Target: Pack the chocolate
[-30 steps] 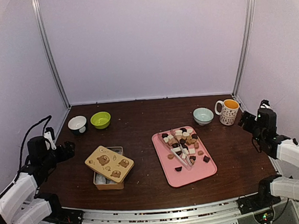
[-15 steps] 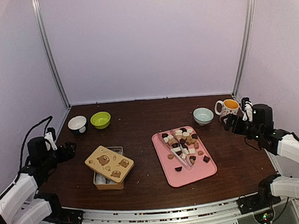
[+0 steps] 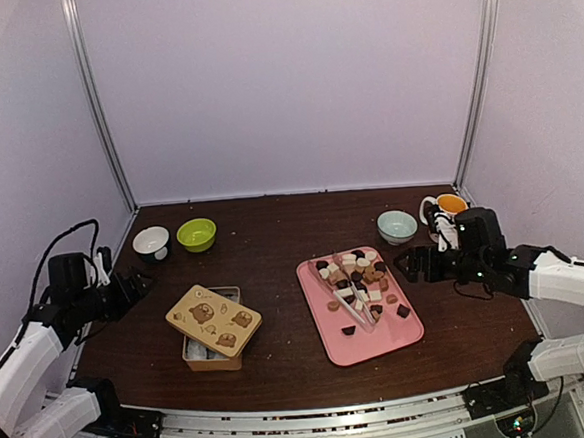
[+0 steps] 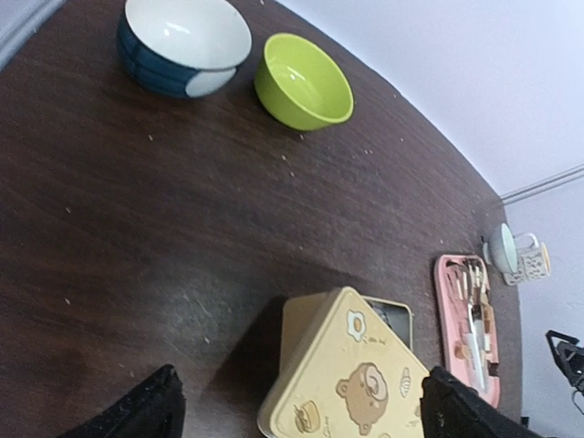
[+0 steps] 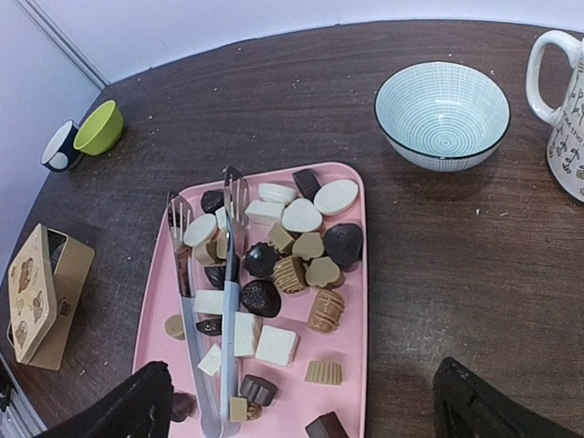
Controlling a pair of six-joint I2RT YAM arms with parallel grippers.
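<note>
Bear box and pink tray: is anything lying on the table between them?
No. In the top view, only bare dark table shows between the bear box and the pink tray holding the chocolate.

Three bowls are counted: a white bowl (image 3: 151, 241), a green bowl (image 3: 196, 234) and a pale blue bowl (image 3: 397, 227). One mug (image 3: 450, 206), one pink tray (image 3: 376, 343), one bear-printed box (image 3: 213, 321) and one pair of clear tongs (image 5: 228, 310) are seen. The chocolate (image 5: 290, 273) is counted at well over twenty pieces.
</note>
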